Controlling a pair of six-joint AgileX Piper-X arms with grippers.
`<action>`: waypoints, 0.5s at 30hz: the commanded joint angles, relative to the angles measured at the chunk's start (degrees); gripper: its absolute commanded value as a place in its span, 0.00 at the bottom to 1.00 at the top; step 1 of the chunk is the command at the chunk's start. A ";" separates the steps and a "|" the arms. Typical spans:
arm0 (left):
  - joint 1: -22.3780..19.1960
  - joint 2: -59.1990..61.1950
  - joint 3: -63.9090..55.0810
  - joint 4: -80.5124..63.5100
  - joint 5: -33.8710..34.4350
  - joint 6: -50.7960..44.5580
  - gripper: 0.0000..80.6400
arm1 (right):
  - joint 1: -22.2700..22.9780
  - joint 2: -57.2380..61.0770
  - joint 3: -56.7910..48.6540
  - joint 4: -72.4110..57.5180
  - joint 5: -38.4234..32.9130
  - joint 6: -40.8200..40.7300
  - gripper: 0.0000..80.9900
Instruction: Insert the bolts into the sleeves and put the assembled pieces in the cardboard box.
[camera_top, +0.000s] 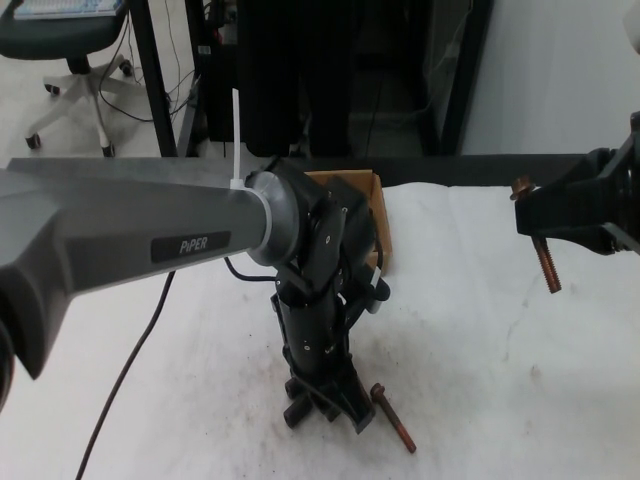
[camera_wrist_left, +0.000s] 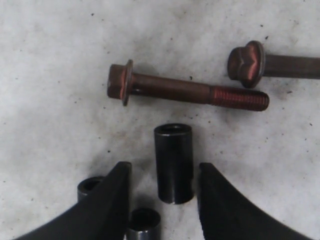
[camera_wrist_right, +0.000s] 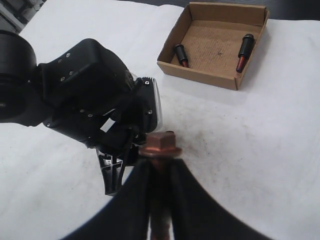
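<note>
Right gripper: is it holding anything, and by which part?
Yes. The right gripper clamps a copper-coloured bolt by its shank, just below the flanged head.

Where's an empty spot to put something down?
The white cloth between the cardboard box and the held bolt is bare. So is the box floor between its two pieces. Crowded around the left fingers: sleeves and loose bolts lie close.

Lying bolt (camera_wrist_left: 185, 92): copper-toned metal, dull, threaded end rougher. Gripped bolt (camera_wrist_right: 160, 146): same metal, head slightly shiny. Sleeve (camera_wrist_left: 174, 164): black metal, smooth, faint sheen. Bench cover (camera_wrist_left: 50, 150): white, matt, speckled w/ grit. Cardboard box (camera_wrist_right: 200, 76): brown card, matt, fibrous. Left gripper's fingers (camera_wrist_left: 112, 205): black, matt, smooth.
</note>
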 joint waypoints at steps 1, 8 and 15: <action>0.12 -0.18 -0.47 -0.20 0.11 -0.26 0.50 | -0.18 -0.48 -0.01 0.11 -0.55 0.04 0.01; 0.12 -0.18 -0.47 -0.30 0.13 -0.26 0.50 | -0.18 -0.48 -0.01 -0.03 -0.55 0.04 0.01; 0.12 -0.18 -0.47 -1.42 1.26 -0.56 0.50 | -0.18 -0.48 -0.01 -0.27 -0.55 0.04 0.01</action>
